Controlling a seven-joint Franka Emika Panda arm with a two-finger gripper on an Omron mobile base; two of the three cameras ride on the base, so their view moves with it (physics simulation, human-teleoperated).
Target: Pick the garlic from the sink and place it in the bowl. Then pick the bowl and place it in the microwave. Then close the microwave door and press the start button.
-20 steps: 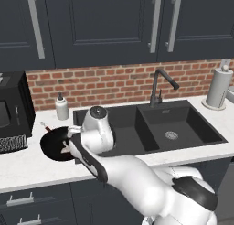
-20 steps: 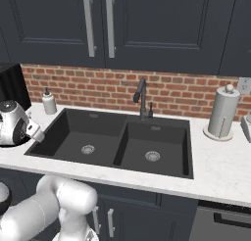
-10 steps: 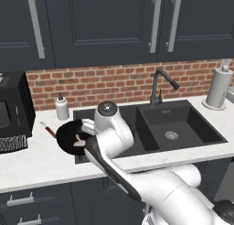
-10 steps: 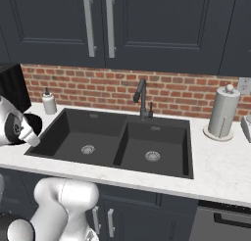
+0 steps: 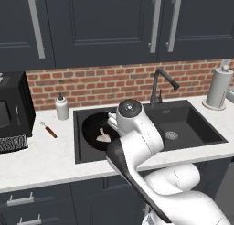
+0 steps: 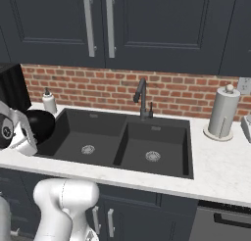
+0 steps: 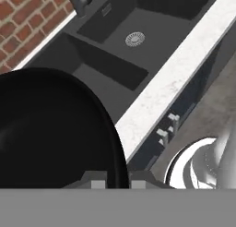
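Gripper (image 7: 116, 179) pinching bowl (image 7: 50, 134) rim above sink (image 6: 147, 137); white counter (image 5: 41, 158), brick backsplash (image 6: 186, 95)

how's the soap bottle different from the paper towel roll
The soap bottle is small and squat with a pump top; the paper towel roll is a tall plain cylinder with a knob on top. The bottle stands left of the sink, the roll right of it. Both are pale, upright, on the counter by the brick wall.

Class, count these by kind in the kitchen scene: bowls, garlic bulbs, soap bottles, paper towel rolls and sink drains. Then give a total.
bowl: 1
garlic bulb: 1
soap bottle: 1
paper towel roll: 1
sink drain: 2
Total: 6
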